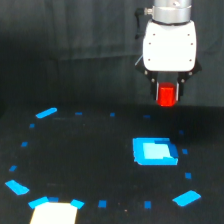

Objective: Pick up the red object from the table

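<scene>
Open air under claw (167, 92); blue block (154, 151) (flat) sole obstacle on table (90, 150) below.

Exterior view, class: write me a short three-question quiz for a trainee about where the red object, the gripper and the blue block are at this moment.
1. True or false: the red object is lying on the table.
2. Multiple choice: the flat blue block is (A) between the fingers, (B) on the table below the gripper, (C) stacked on the red object.
3. Fill in: the gripper is shut on the ____ object.

Key
1. False: it is held between the fingers, raised above the table.
2. B.
3. Red.
</scene>
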You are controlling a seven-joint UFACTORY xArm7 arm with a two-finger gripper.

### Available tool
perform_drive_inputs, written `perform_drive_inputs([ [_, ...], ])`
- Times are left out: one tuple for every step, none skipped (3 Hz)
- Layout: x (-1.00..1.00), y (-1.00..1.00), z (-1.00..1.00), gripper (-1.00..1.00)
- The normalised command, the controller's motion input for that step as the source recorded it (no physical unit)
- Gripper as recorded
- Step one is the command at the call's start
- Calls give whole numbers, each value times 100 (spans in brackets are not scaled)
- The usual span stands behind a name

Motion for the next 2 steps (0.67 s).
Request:
perform_drive_inputs([
  [64, 13, 22, -100],
  [41, -35, -39, -100],
])
